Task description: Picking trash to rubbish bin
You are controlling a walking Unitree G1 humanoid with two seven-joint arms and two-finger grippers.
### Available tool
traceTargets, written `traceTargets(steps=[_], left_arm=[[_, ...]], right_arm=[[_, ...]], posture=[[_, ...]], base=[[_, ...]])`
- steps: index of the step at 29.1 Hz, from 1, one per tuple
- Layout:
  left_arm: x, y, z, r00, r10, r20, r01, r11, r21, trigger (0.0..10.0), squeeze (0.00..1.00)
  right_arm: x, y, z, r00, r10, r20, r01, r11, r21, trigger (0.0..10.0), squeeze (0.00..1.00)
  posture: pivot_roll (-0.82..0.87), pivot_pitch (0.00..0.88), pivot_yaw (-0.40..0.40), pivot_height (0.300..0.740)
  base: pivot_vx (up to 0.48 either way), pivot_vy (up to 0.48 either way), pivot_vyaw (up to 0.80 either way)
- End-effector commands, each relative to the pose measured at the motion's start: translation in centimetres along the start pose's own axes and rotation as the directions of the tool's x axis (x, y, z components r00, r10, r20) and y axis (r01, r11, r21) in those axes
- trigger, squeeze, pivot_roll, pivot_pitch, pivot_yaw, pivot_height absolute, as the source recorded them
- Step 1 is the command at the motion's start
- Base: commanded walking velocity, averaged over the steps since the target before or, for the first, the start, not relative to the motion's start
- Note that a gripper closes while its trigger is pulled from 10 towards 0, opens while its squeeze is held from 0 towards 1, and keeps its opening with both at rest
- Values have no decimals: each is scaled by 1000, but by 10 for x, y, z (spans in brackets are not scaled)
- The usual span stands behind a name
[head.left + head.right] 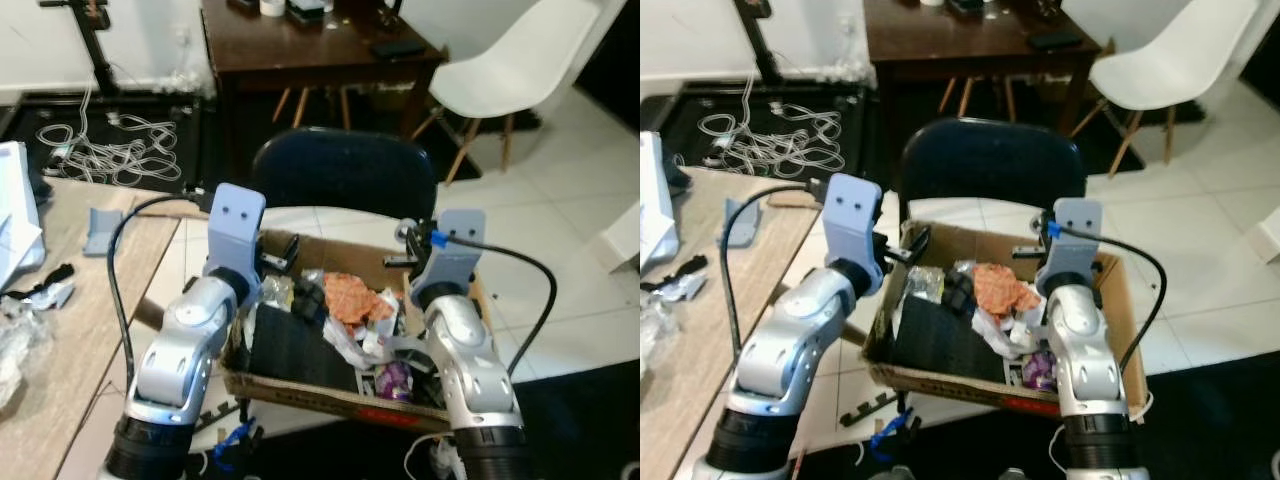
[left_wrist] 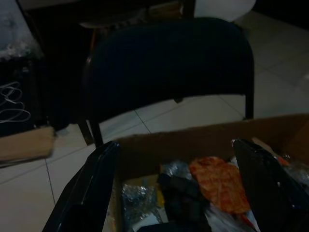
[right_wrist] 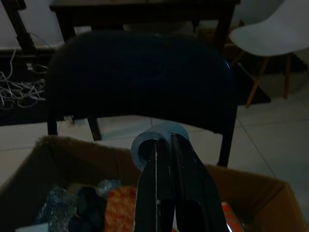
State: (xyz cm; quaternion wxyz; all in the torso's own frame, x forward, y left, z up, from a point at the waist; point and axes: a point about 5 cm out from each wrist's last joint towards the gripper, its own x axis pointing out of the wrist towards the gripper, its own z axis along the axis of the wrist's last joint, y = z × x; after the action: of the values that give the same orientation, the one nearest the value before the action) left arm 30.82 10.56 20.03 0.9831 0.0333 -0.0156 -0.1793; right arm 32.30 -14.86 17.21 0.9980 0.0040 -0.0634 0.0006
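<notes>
Both silver arms reach forward over a cardboard box point(image 1: 300, 385) used as the rubbish bin, which sits on the seat of a dark blue chair point(image 1: 345, 170).

Left to right:
1. Wooden table point(image 1: 70, 340) at far left carries crumpled plastic wrap point(image 1: 12, 345) and other litter; likely trash not yet collected.
2. Left hand point(image 2: 178, 193) hovers over the box's left end, its 2 black fingers point(image 2: 87, 193) spread wide with nothing between them.
3. Box contents: black sheet point(image 1: 295, 350), orange wrapper point(image 1: 355, 297), white and purple scraps.
4. Right hand point(image 3: 166, 159) is above the far wall of the box, fingers pinched narrow on a pale blue-grey ring-shaped piece point(image 3: 149, 137).

Risks, judged:
- Right hand sits close to the box's far rim; releasing there could drop the piece outside, onto the floor by the chair.
- Either arm could nudge the light box and shift it.
- Cables on both arms could snag the box edge.
</notes>
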Motion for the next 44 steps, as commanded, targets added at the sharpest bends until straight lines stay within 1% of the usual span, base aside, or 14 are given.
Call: traceTargets(steps=[1, 6, 10, 13, 19, 31, 32, 33, 37, 38, 39, 41, 42, 44], left_arm=[[-1, -4, -3, 1000, -21, -8, 21, 1000, 18, 10000, 0], [-1, -6, -4, 999, -41, -16, 42, 999, 33, 10000, 0], [4, -11, -6, 995, -94, -39, 98, 988, 122, 10000, 0], [7, -16, -6, 990, -133, -53, 140, 976, 167, 10000, 0], [11, -24, -12, 953, -285, -105, 303, 921, 244, 10000, 0], [6, -27, -25, 920, -356, -165, 388, 884, 259, 10000, 0], [6, -28, -25, 917, -363, -164, 395, 882, 256, 10000, 0], [6, -29, -25, 916, -367, -162, 398, 881, 255, 10000, 0], [6, -29, -24, 918, -366, -151, 394, 884, 251, 10000, 0], [7, -27, -24, 923, -359, -141, 384, 891, 244, 10000, 0], [8, -24, -22, 933, -337, -123, 357, 906, 226, 10000, 0], [9, -21, -20, 944, -312, -106, 328, 923, 202, 10000, 0], [12, -14, -17, 968, -242, -72, 249, 961, 119, 10000, 0], [15, -5, -11, 991, -135, -12, 135, 990, 38, 10000, 0]], right_arm=[[-3, -1, -9, 999, 0, -42, 0, 1000, 0, 10000, 0], [-4, -1, -18, 996, 4, -86, -3, 1000, 8, 10000, 0], [-1, -5, -32, 985, -18, -172, 30, 997, 72, 10000, 0], [2, -9, -36, 981, -24, -194, 34, 998, 48, 10000, 0], [14, -22, -51, 962, -51, -269, 58, 998, 19, 10000, 0], [18, -23, -64, 941, 10, -338, -10, 1000, 2, 10000, 0], [19, -22, -64, 943, 29, -332, -22, 999, 26, 10000, 145], [19, -23, -63, 945, 33, -326, -19, 999, 47, 10000, 1000], [21, -26, -62, 947, 8, -322, -12, 1000, -8, 10000, 1000], [23, -25, -61, 948, 5, -317, -18, 999, -36, 10000, 298], [25, -25, -57, 957, 3, -289, -15, 999, -40, 10000, 0], [27, -24, -51, 968, -1, -252, -9, 999, -38, 10000, 0], [30, -23, -34, 988, -4, -157, 1, 1000, -20, 10000, 0], [32, -19, -18, 998, 5, -65, -5, 1000, 7, 10000, 0]], posture=[[117, 159, -24, 740], [119, 164, -20, 740], [122, 168, -19, 740], [126, 175, -13, 740], [131, 184, 20, 740], [120, 164, 33, 740], [120, 164, 33, 740], [120, 164, 33, 740], [117, 155, 30, 740], [113, 149, 30, 740], [109, 142, 30, 740], [109, 142, 30, 740], [106, 125, 24, 740], [98, 108, 22, 740]], base=[[0, 0, 0], [0, 0, 0], [0, 0, 0], [0, 0, 0], [0, 0, 0], [0, 0, 0], [0, 0, 0], [0, 0, 0], [0, 0, 0], [0, 0, 0], [0, 0, 0], [0, 0, 0], [0, 0, 0], [0, 0, 0]])
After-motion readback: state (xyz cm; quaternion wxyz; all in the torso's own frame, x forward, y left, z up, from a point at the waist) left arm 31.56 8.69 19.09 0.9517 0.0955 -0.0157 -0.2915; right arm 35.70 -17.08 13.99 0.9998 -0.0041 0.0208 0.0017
